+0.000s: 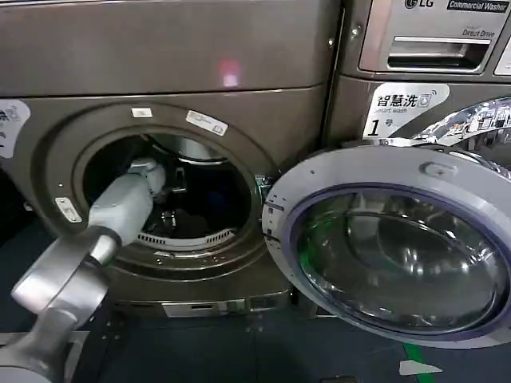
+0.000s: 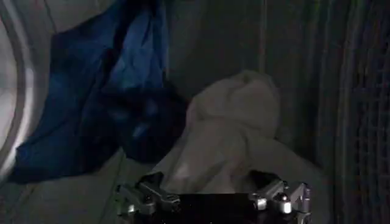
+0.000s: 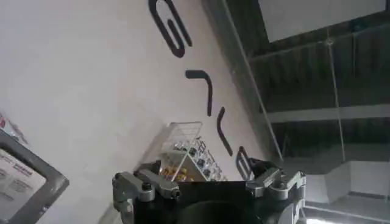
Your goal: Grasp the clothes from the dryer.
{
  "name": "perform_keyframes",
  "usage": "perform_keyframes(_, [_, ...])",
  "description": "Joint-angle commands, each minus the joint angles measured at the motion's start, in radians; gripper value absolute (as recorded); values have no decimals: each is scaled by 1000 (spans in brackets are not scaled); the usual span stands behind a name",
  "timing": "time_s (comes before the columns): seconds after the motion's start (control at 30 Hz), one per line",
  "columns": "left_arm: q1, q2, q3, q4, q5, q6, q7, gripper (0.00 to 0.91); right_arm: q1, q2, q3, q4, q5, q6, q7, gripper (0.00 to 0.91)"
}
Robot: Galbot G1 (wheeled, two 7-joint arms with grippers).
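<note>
Left gripper (image 2: 210, 198): inside bronze-grey front-loading dryer (image 1: 96, 72), jaws spread, empty.
Crumpled white fabric garment (image 2: 234, 137): just beyond jaws, centred.
Dark blue garment (image 2: 97, 97): alongside the white.

- The right hand (image 3: 210, 182) sits at 6 o'clock, its dark body between two metal knuckles, fingers spread apart and holding nothing.
- A white wall (image 3: 91, 79) with black lettering (image 3: 201, 79) lies behind.
- A clear rack (image 3: 186, 152) lies just past the hand.

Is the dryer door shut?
No, the door hangs wide open while the left arm reaches into the dryer.
</note>
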Motion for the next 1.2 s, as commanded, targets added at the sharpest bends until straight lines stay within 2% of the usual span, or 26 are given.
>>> perform_keyframes(0.03, [16,-7,-22,17,10,0,-52,887,1,5,-2,2,-1,2,0,907])
perform_keyframes(0.1, [17,-8,-25,17,9,1,-55,614,2,8,-2,2,-1,3,0,907])
perform_keyframes(0.17, [21,-8,-25,17,11,1,-55,512,1,10,-1,2,-2,5,-1,907])
perform_keyframes(0.2, [23,-8,-24,17,12,0,-54,432,1,10,-1,1,-2,5,-1,907])
perform_keyframes(0.3, [26,-8,-25,17,14,-1,-52,125,2,11,0,0,-3,6,-1,907])
perform_keyframes(0.37, [26,-6,-26,16,14,-3,-51,91,3,13,-2,2,-3,6,-1,907])
perform_keyframes(0.43, [27,-4,-28,13,14,-8,-51,11,4,15,-3,3,-3,6,-1,907])
perform_keyframes(0.87, [51,17,-150,-79,-74,10,-127,0,5,17,-4,3,-3,6,0,907])
perform_keyframes(1.2, [166,39,-317,-243,-374,119,-282,0,3,13,0,-4,-3,5,1,907])
